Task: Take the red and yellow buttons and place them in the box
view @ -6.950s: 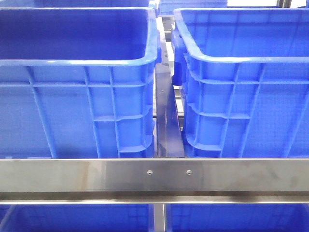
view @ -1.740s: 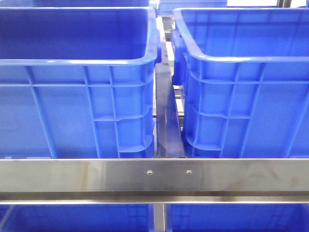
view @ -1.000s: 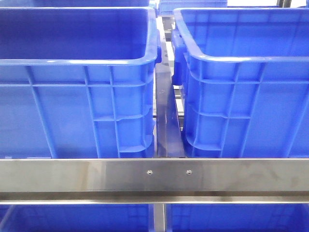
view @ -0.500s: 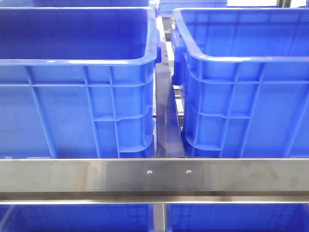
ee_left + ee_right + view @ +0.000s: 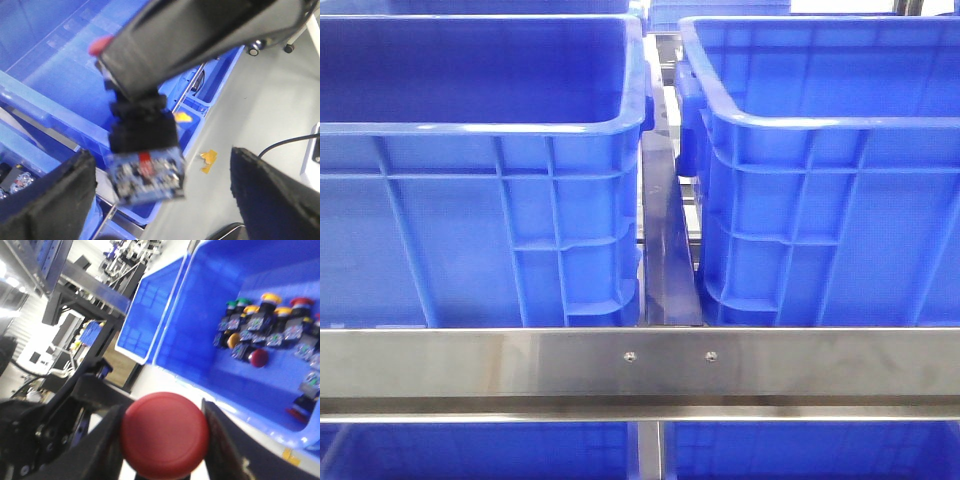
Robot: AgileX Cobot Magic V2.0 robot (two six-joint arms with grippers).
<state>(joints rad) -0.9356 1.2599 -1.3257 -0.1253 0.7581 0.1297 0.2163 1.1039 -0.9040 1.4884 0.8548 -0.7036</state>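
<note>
My right gripper [image 5: 165,439] is shut on a red button [image 5: 165,432], its round cap squeezed between both fingers. From the left wrist the same button shows as a black body with a blue terminal base [image 5: 147,175] and a red sliver of cap [image 5: 100,46]. It hangs from the right arm's dark fingers [image 5: 175,45]. My left gripper [image 5: 160,200] is open, its pads wide apart on either side of that base and touching nothing. An orange-yellow sliver [image 5: 182,118] peeks out behind the body. Neither gripper appears in the front view. Which blue crate is the box, I cannot tell.
A blue crate [image 5: 200,340] behind the red cap holds several buttons with red, yellow and green caps. Two deep blue crates [image 5: 480,127] [image 5: 820,122] stand side by side behind a steel rail [image 5: 640,362]. Grey floor with yellow tape [image 5: 209,159] lies below.
</note>
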